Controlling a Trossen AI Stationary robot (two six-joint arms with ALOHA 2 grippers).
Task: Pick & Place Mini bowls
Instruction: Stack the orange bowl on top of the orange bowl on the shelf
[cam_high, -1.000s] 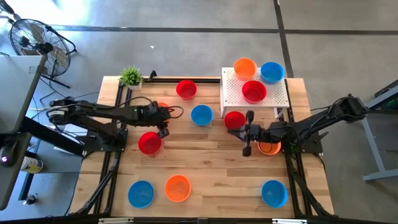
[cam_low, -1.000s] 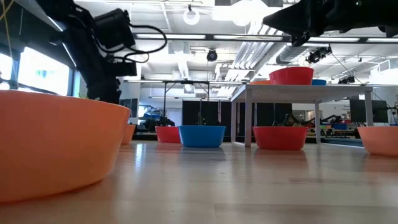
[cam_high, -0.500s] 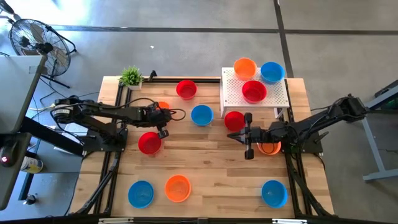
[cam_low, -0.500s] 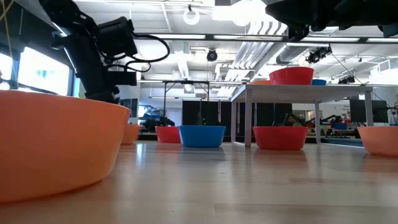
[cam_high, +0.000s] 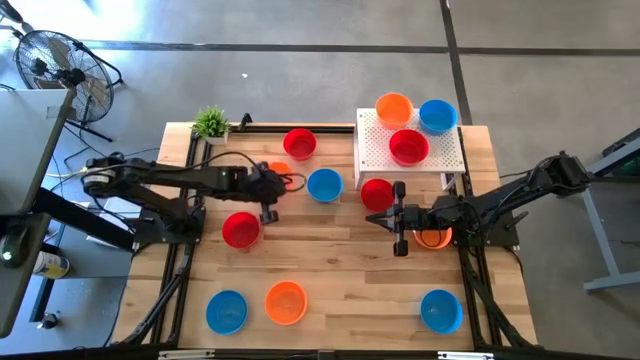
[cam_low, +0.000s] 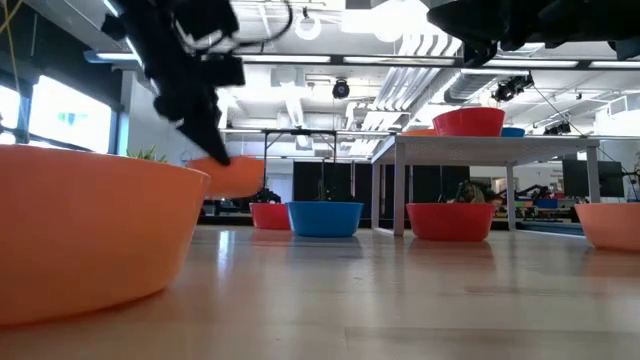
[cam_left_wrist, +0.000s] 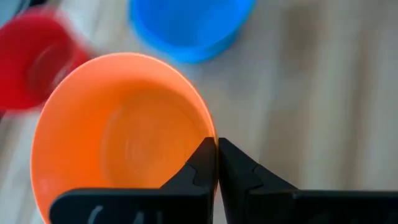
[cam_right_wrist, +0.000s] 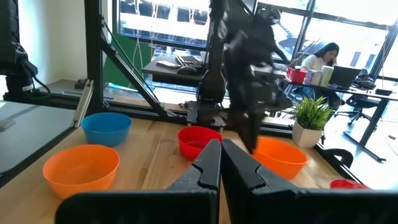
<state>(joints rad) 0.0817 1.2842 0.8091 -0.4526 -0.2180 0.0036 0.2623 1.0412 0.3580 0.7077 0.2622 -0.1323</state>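
Standing at the table and reading it left to right: the left gripper (cam_high: 268, 183) has closed within the last second and is now clamped on the rim of an orange mini bowl (cam_left_wrist: 121, 134), one finger inside the wall and one outside, as the left wrist view shows plainly. In the low view that orange bowl (cam_low: 225, 175) hangs clear of the tabletop under the left arm, where a moment ago it sat behind the arm on the wood; I judge the pick made and the carry begun. Below it a red bowl (cam_high: 240, 229) rests on the table, and just beside the gripper sits a blue bowl (cam_high: 324, 184), with another red bowl (cam_high: 299, 143) further back. The white perforated stand (cam_high: 440, 152) on the right already bears a red bowl (cam_high: 408, 146), an orange bowl (cam_high: 393, 107) and a blue bowl (cam_high: 437, 115) (presumably the destination, though nothing confirms this). The right gripper (cam_high: 400, 215) waits with fingers pressed together, empty, near another red bowl (cam_high: 377, 192). Several bowls remain along the near edge, so much of the task is outstanding.
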